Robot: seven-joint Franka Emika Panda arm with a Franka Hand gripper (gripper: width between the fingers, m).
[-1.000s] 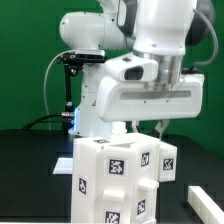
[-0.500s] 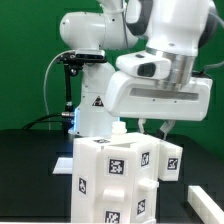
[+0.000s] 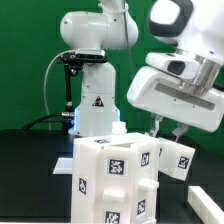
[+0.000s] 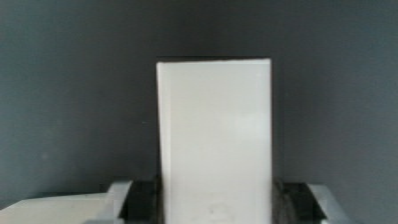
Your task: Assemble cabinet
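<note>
White plastic parts of a cabinet on a black table [image 3: 30, 160], read from the exterior view's left to its right. At the left, before a green backdrop [image 3: 25, 40], stands the arm's base [image 3: 95, 100]. In the lower middle is the cabinet body [image 3: 115, 175], a blocky stack of flat panels resting on the table, with black-and-white square tags on its faces. To its right the gripper [image 3: 167, 130] hangs tilted above the body's right-hand shoulder. Below it is a separate panel [image 3: 182, 160], tagged on the facing side, raised off the table and just beside the body. Whether panel and body touch cannot be told from this angle.

Wrist view: the same panel [image 4: 214, 130] runs straight away from the camera as a long plain slab. The fingers [image 4: 125, 193] press on its two long side faces near one end, so the gripper [image 4: 214, 200] is clamped on the panel, its fingers held apart by the panel's width.

Handling, as a judgement: the panel looks rigid, light and smooth-faced. It should not bend, but it may slip or pivot between the pads if nudged against the body. The hold across the narrow width near one end leaves a long free length; a grip nearer the middle would swing less. The body appears heavier and stable, better braced than lifted.
</note>
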